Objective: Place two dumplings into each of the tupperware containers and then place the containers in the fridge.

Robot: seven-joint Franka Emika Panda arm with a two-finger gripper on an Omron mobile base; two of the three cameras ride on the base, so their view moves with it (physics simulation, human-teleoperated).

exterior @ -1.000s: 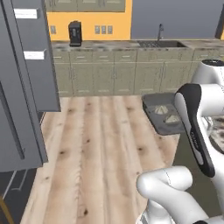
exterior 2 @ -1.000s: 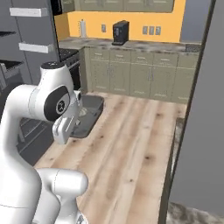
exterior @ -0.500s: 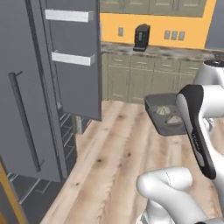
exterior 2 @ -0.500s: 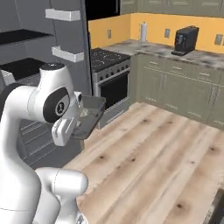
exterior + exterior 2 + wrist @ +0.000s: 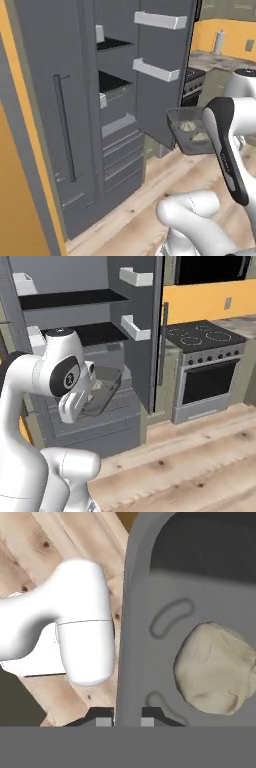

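Jaws of the gripper (image 5: pixel 127 714) pinch the container (image 5: pixel 192 131) by its rim, holding it in the air just before the open fridge (image 5: pixel 120 90). Two dumplings sit inside; held by one edge, it might tip or clip the door (image 5: pixel 165 65).

A stove (image 5: pixel 207 371) stands on the wood floor (image 5: pixel 200 466), just beside the open grey door. Its black cooktop (image 5: pixel 202 336) carries four round burners. A row of dark knobs (image 5: pixel 220 358) runs along its front edge, above a dark oven window (image 5: pixel 207 381). A yellow wall (image 5: pixel 210 301) rises behind it and bears a pale outlet (image 5: pixel 228 303). A dark recess (image 5: pixel 210 268) sits above the yellow band. In the left base view a pale upright cylinder (image 5: pixel 218 41) stands on a counter (image 5: pixel 215 60) near the wall. Floor planks show light wood with dark knots.
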